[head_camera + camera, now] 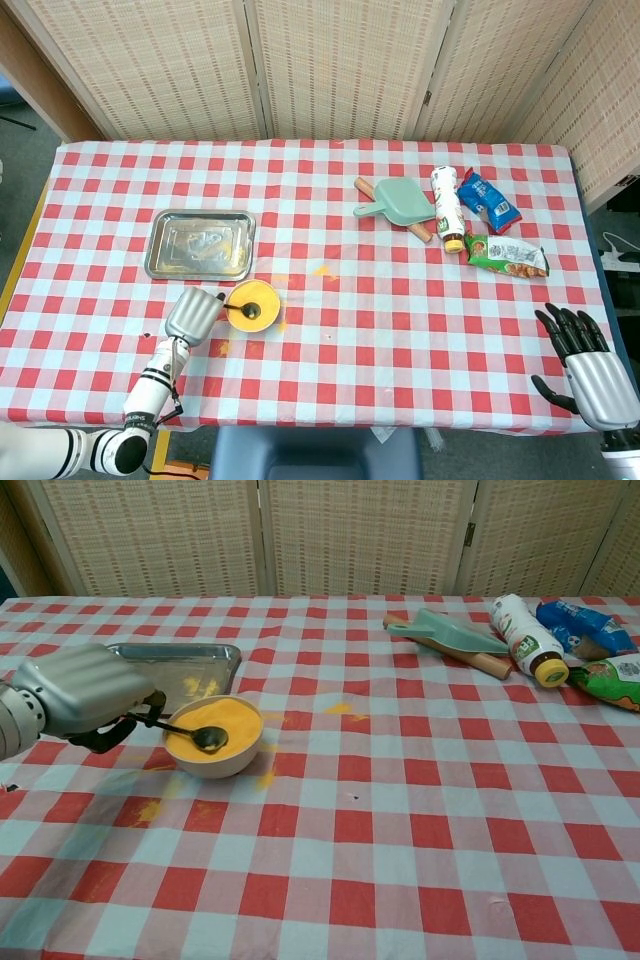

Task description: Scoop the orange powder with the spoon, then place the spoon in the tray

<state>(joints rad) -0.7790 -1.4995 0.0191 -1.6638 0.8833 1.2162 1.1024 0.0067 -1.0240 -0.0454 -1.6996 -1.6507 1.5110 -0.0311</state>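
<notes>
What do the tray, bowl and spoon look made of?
Tray: likely polished metal; silvery, reflective, rolled rim. Bowl: probably ceramic or plastic; cream, smooth, opaque wall. Spoon, held by the left hand: dark and glossy, metal or plastic, can't tell.

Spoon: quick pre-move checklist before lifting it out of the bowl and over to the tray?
1. Grip: left hand holds the spoon by its handle. Ok.
2. Spoon bowl in the orange powder: ok; whether it is loaded, cannot tell.
3. Tray lies behind the bowl, nothing but powder traces in it. Ok.
4. Spill: orange powder already scattered on the tablecloth around the bowl. Not ok.
5. Right hand at the table's near edge, fingers apart, holding nothing. Ok.
</notes>
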